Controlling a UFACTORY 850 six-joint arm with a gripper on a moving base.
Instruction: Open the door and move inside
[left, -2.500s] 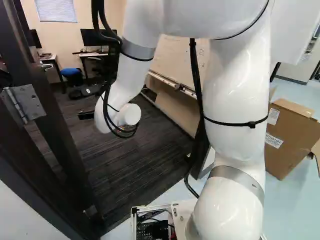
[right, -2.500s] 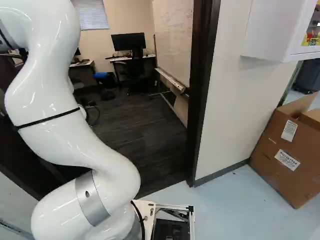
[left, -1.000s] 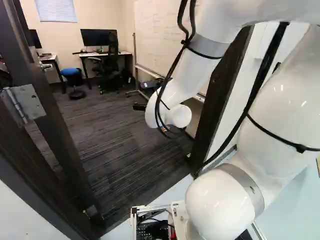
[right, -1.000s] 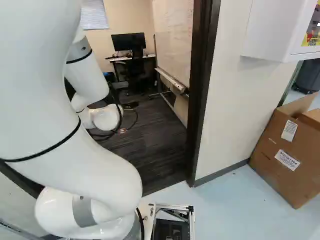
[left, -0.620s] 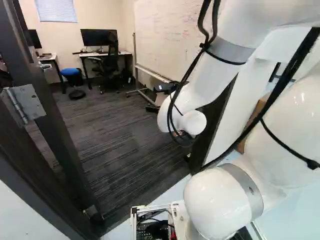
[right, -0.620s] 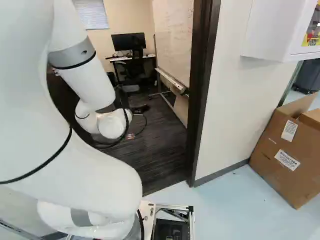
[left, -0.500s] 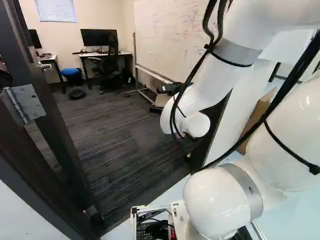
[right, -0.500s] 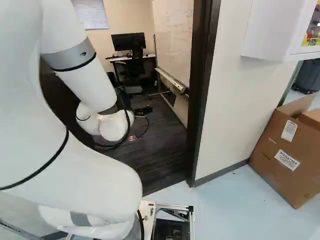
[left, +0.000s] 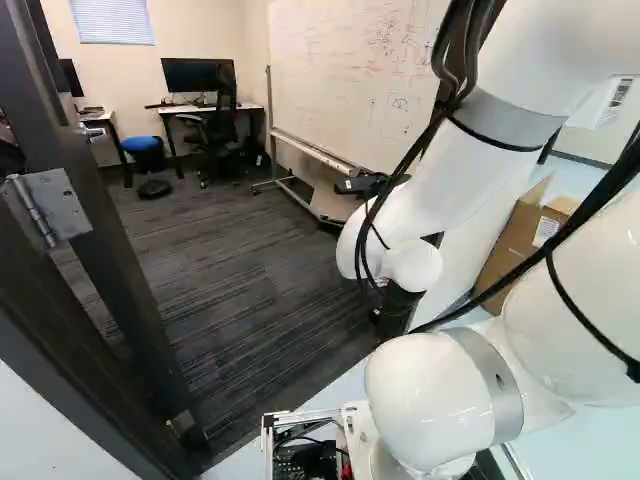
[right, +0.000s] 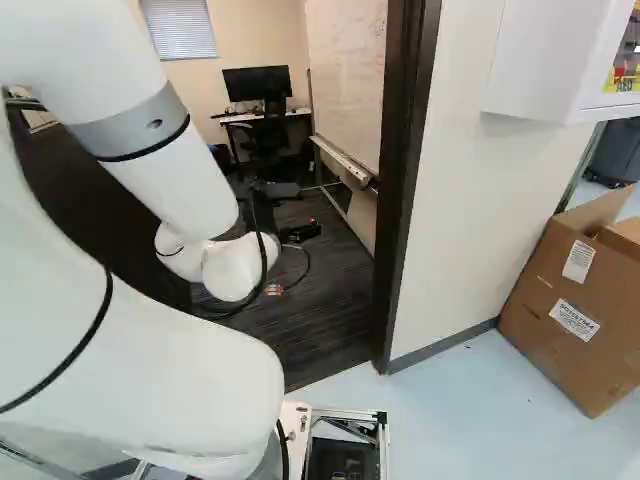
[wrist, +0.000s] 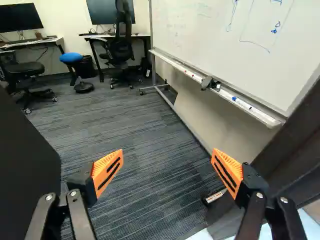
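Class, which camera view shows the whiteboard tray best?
The wrist view: the whiteboard tray looks largest, with markers on it. The left base view shows it smaller, partly hidden by the arm; the right base view shows it foreshortened beside the door frame.

Looks like an office, seen from just outside its open door (left: 110, 260). Has two pale counters (wrist: 142, 35) with big black screens (wrist: 111, 11). Has black chairs (wrist: 120, 50) on wheels and a little blue stool (wrist: 71, 57), good for sitting. Has a great big whiteboard (wrist: 200, 30) with red and blue scribbles and pens (wrist: 241, 102) on its ledge. Has a dark, stripy carpet (wrist: 135, 140) and white blinds (left: 112, 20). Out past the dark door frame (right: 400, 200), has a smooth, pale floor (right: 480, 400), a brown box (right: 570, 340) and a white cabinet (right: 545, 60) up on the wall (right: 450, 200).
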